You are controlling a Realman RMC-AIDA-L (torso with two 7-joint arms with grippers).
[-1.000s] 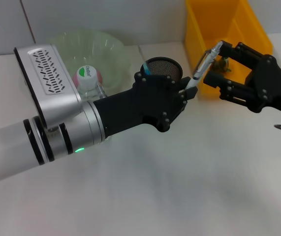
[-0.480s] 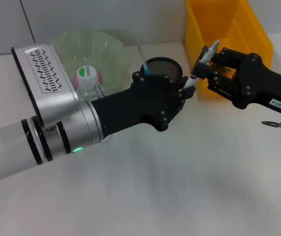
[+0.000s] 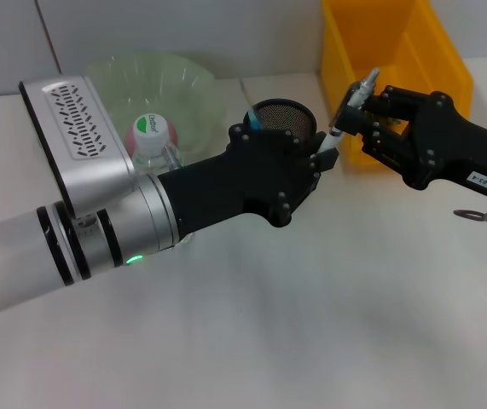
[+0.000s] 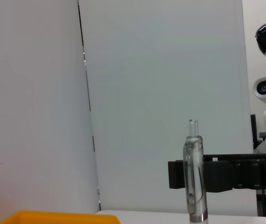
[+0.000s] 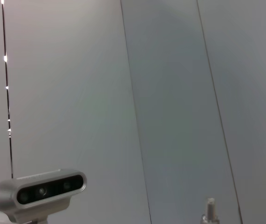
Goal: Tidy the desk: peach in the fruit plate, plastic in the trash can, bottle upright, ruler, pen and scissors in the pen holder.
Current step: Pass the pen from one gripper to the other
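My left gripper (image 3: 327,152) is clamped on the lower end of the pen (image 3: 346,115), just beside the black mesh pen holder (image 3: 282,116) on its bin side. The pen slants up and away from the holder toward the yellow trash bin (image 3: 345,64). My right gripper (image 3: 364,119) has come in from the bin side and has its fingers (image 3: 385,95) around the pen's upper part; I cannot tell whether they press on it. In the left wrist view the pen's clear barrel (image 4: 194,172) stands upright with the right gripper's black bar crossing behind it. The bottle (image 3: 154,141), with its pink-and-green cap, stands upright on the far side of the holder from the bin, in front of the green fruit plate (image 3: 183,81).
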